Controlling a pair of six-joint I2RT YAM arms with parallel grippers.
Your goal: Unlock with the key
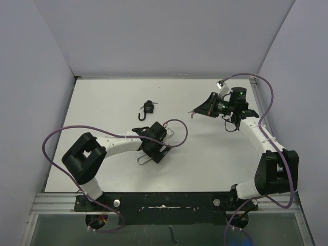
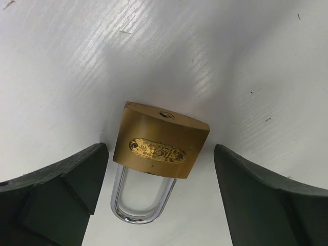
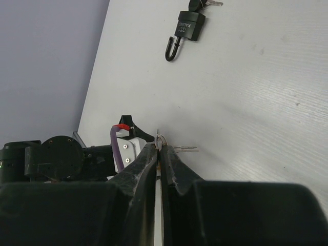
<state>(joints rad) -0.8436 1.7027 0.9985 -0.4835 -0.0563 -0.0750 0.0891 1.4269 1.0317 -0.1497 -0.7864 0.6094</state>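
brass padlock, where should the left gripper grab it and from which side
Take the brass padlock by its body, across the two flat side edges, probably coming down from above: it lies flat on the table, and the left gripper stands open either side of it. Avoid the round shackle, and leave the keyhole end free for the key in the right gripper.

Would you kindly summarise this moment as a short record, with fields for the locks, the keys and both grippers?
brass padlock: flat on the table, shackle closed, keyhole end facing toward the left wrist camera
left gripper: open, one finger on either side of the brass padlock, narrow gaps showing
right gripper: shut on the key ring
key ring: pinched at the fingertips, one key sticking out sideways
black padlock: apart from both grippers, shackle open
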